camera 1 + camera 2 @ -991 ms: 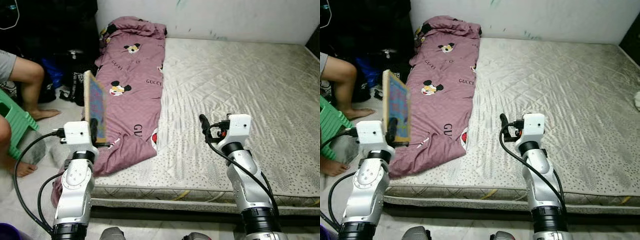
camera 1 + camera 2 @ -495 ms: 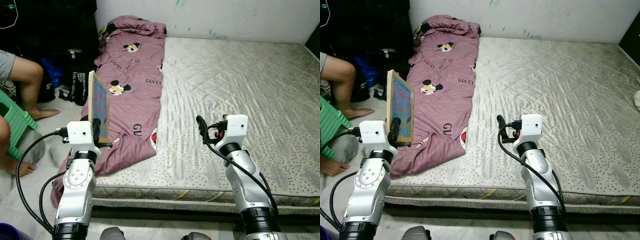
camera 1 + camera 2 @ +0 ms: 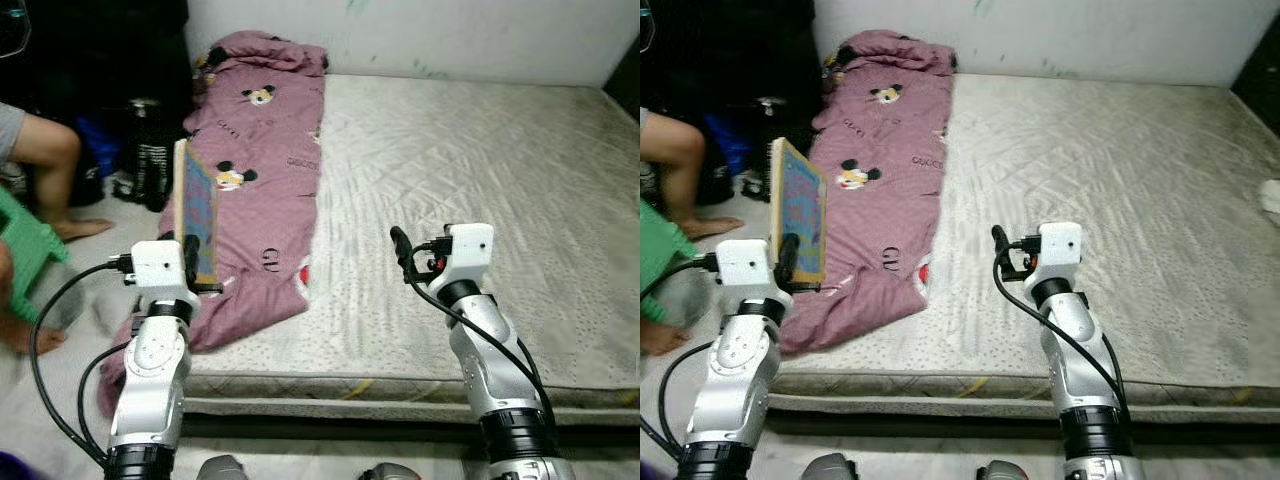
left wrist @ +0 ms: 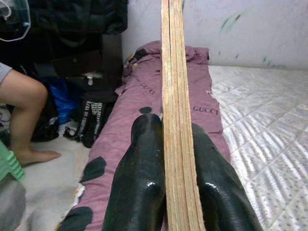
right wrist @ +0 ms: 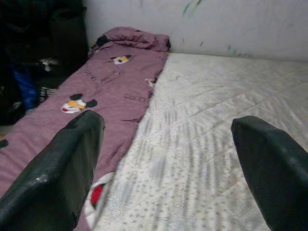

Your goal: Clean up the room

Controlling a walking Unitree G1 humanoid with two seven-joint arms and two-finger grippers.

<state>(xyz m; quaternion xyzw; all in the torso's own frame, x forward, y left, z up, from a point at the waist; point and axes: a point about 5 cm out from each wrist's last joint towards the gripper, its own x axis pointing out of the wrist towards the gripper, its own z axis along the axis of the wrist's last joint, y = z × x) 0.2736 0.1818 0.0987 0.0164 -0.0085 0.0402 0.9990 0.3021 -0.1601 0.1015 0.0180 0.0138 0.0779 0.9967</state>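
Fingers (image 4: 139,192) of the left gripper (image 3: 190,262) pinched a thin wooden board (image 3: 195,212) from both sides, holding it upright on its edge, its colourful face turned toward the bed. Just beyond the board lay a purple quilt (image 3: 262,170) along the left side of a bare mattress (image 3: 480,180). The right gripper (image 5: 168,168) hovered above the mattress with its fingers spread wide, gripping nothing. Off to the left gripper's outer side sat a person (image 3: 45,170) by a green stool (image 3: 20,250).
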